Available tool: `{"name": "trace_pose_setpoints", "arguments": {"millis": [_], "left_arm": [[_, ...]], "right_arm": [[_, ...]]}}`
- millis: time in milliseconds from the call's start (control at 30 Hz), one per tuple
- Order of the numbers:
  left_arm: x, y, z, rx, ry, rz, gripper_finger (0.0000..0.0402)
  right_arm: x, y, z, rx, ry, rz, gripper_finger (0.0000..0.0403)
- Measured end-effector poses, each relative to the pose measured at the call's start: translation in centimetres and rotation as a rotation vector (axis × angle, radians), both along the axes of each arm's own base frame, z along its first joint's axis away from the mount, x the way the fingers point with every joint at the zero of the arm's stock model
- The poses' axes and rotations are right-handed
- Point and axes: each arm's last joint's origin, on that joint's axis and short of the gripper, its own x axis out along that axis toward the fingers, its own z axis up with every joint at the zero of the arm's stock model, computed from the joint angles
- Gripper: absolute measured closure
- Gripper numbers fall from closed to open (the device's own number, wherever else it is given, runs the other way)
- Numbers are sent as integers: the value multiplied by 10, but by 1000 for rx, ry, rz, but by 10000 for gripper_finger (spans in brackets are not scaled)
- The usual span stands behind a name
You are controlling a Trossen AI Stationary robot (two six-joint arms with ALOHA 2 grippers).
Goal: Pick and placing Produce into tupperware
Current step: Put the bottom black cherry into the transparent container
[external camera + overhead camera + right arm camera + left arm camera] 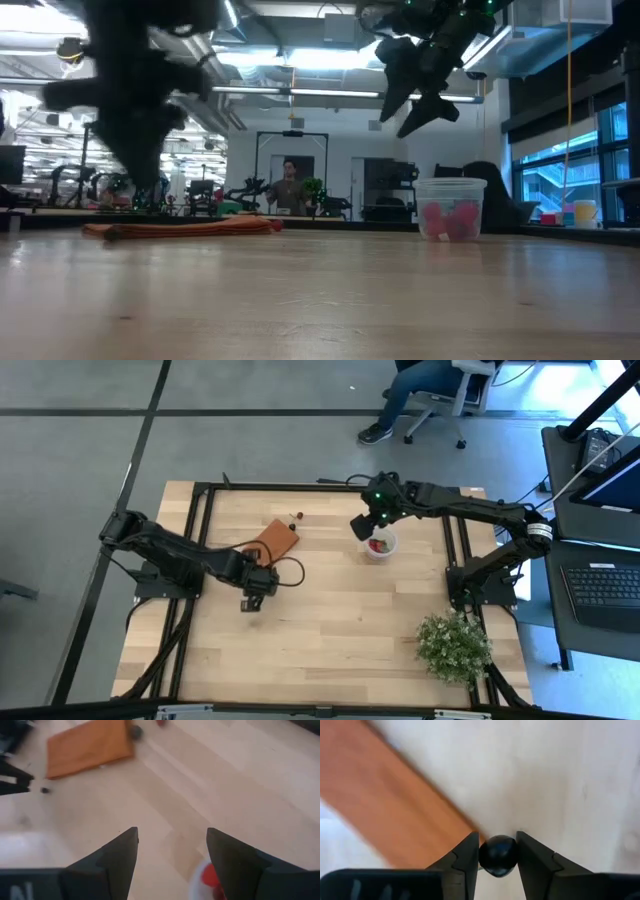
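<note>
- One dark berry (497,855), round and glossy black, pinched between the two fingers of the left gripper (497,862); fingers narrowed onto it, one touching each side.
- Left gripper (255,598) low over the wooden table (330,630), just beside the near corner of the orange-brown block (274,541).
- One flat orange-brown block, lying on the table left of centre; seen edge-on as a thin strip in the low view (185,228).
- One translucent cup (380,545), upright on the table, right of the block and well apart from it.
- Red berries in the cup (450,218), showing pink-red through the wall; at least two, exact count not clear.
- Two loose berries on the table just past the block's far end: one red (300,514), one dark (291,521).
- The small dark berry (45,790) in the left gripper, near the block's other end, seen from the right wrist.
- Right gripper (365,525) raised above the table, just beside and over the cup's far-left rim; fingers (117,852) spread wide, nothing between them.
- One bushy green plant (455,645) at the near right of the table, well apart from the cup.
- One seated person (410,395) on a wheeled chair beyond the far edge of the table; another person (290,185) standing far back in the room.
</note>
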Motion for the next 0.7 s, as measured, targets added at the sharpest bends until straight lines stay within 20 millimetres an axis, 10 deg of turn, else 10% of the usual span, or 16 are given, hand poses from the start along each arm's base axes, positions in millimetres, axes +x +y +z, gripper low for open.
{"name": "trace_pose_setpoints", "arguments": {"millis": [700], "left_arm": [[35, 23, 160, 433, -815, -64, 290]], "right_arm": [[50, 41, 55, -29, -700, 234, 166]]}}
